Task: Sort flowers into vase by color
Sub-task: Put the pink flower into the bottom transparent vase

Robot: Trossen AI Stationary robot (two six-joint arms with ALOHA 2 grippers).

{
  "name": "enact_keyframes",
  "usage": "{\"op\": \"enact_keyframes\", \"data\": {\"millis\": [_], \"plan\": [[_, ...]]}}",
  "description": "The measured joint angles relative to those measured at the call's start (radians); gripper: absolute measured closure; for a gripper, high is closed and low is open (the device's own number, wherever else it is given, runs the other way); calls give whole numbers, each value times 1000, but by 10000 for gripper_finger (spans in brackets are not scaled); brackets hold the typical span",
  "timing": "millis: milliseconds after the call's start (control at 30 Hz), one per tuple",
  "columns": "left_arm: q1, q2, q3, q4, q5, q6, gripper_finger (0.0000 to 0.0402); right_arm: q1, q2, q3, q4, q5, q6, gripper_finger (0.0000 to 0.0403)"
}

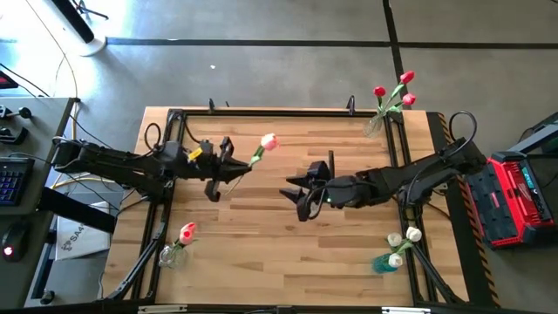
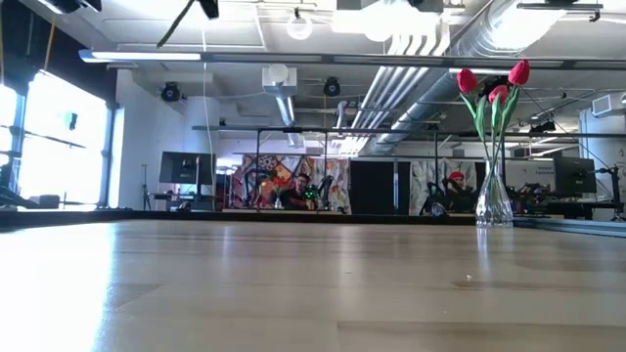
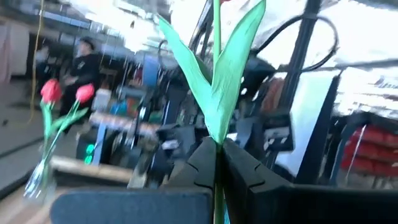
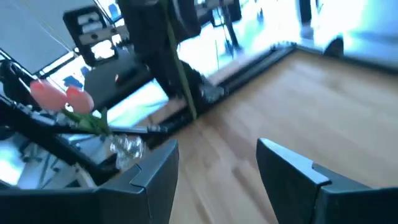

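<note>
My left gripper [image 1: 231, 173] is over the table's middle left, shut on a pink tulip [image 1: 268, 141] whose head points toward the far right. In the left wrist view its green leaves [image 3: 227, 68] rise past my fingers. My right gripper [image 1: 293, 197] hovers open at the table's centre, facing the left one and touching nothing; its fingers stand about half open. Red tulips [image 1: 394, 94] stand in a glass vase [image 2: 494, 203] at the far right corner. Pink tulips [image 1: 186, 233] stand in a glass vase [image 4: 127, 147] near left. White tulips [image 1: 404, 237] stand in a teal vase [image 1: 384, 262] near right. My left gripper pinches the tulip's thin green stem [image 3: 217, 163] between its two fingers, just below where the leaves branch off. The fingers lie across the stem. The flower is lifted clear of the table, and its lower stem [image 2: 184, 22] shows only at the top of the low view.
Black rails [image 1: 399, 148] run along the table's left and right sides near the vases. The bare wooden top [image 1: 261, 253] lies between the arms and the near edge. A red case [image 1: 519, 196] sits off the right edge; desks and a keyboard [image 1: 13, 179] off the left.
</note>
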Motion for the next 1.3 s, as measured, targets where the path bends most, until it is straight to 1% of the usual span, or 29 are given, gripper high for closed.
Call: {"op": "enact_keyframes", "data": {"millis": [133, 233, 367, 433, 633, 733, 900, 967, 1033, 1100, 1167, 1200, 1233, 1300], "plan": [[-2, 9, 2, 19, 56, -1, 401, 0, 0, 0, 97, 48, -158, 199], [-2, 20, 2, 25, 127, -47, 401, 0, 0, 0, 184, 50, -302, 199], [-2, 35, 2, 51, 214, -88, 401, -1, 0, 0, 261, 10, -453, 199], [-2, 39, 2, 51, 249, -95, 401, -10, 0, 0, 287, -32, -502, 199], [0, 77, 2, 54, 310, -149, 401, -65, 1, 0, 401, -238, -534, 199], [6, 106, 2, 54, 317, -178, 401, -81, 1, 0, 436, -273, -539, 199], [7, 146, 2, 65, 316, -186, 401, -92, 1, 0, 426, -275, -555, 202], [7, 153, 2, 63, 316, -193, 401, -92, 1, 0, 421, -276, -564, 216], [7, 162, 2, 65, 316, -202, 401, -92, 1, 0, 421, -284, -567, 246], [7, 165, 2, 61, 314, -203, 401, -95, 1, 0, 421, -299, -566, 294], [7, 164, 2, 62, 304, -203, 401, -98, 1, 0, 413, -319, -565, 358], [7, 164, 2, 60, 288, -203, 401, -99, 1, 0, 409, -326, -572, 379], [7, 164, 2, 53, 265, -206, 401, -99, 1, 0, 405, -327, -577, 389], [6, 164, 2, 47, 205, -231, 399, -102, 1, 0, 404, -322, -558, 386]]}}
